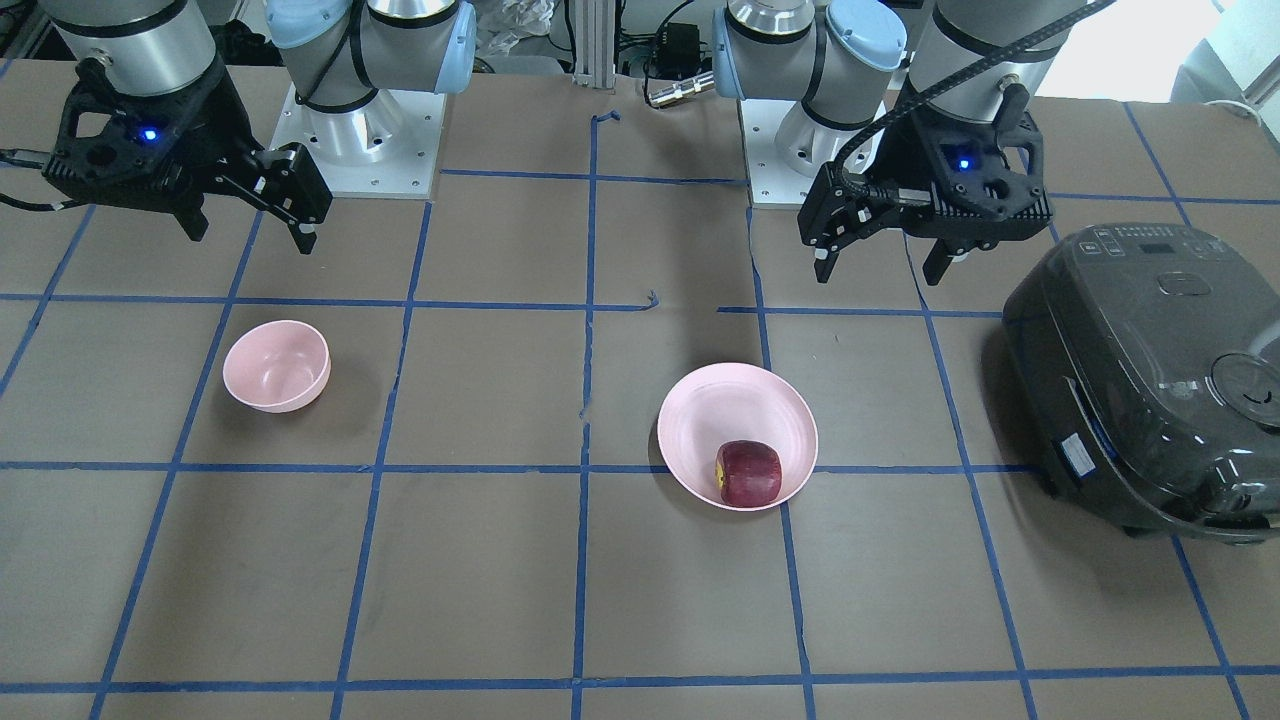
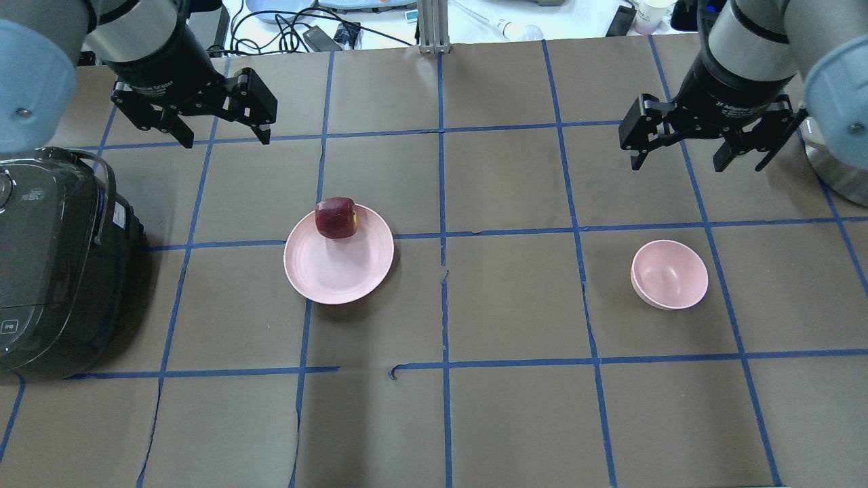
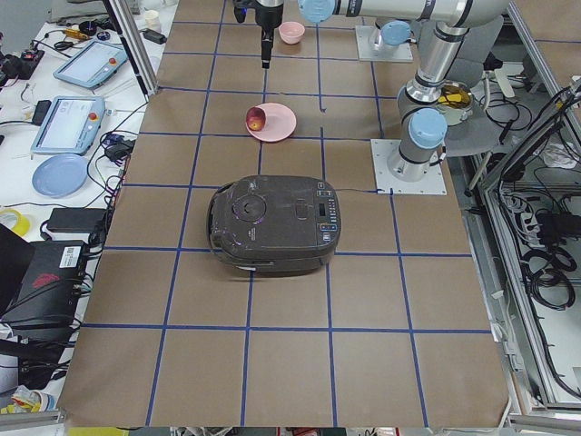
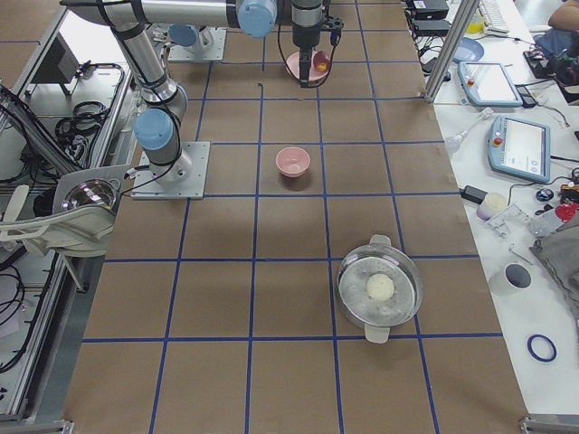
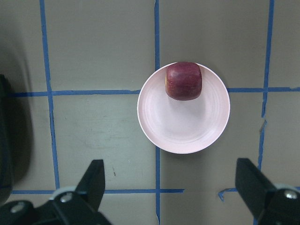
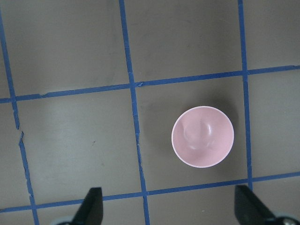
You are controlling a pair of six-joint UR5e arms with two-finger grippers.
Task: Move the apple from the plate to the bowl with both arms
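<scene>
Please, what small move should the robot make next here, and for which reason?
Probably move the left end effector over the apple and begin lowering. It and the right end effector hang open, empty; the apple sits near the rim of the plate on the left arm's side; the bowl is empty.

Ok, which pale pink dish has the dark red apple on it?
The wide, shallow pale pink plate holds the dark red apple; the small deep pink bowl is empty.
</scene>
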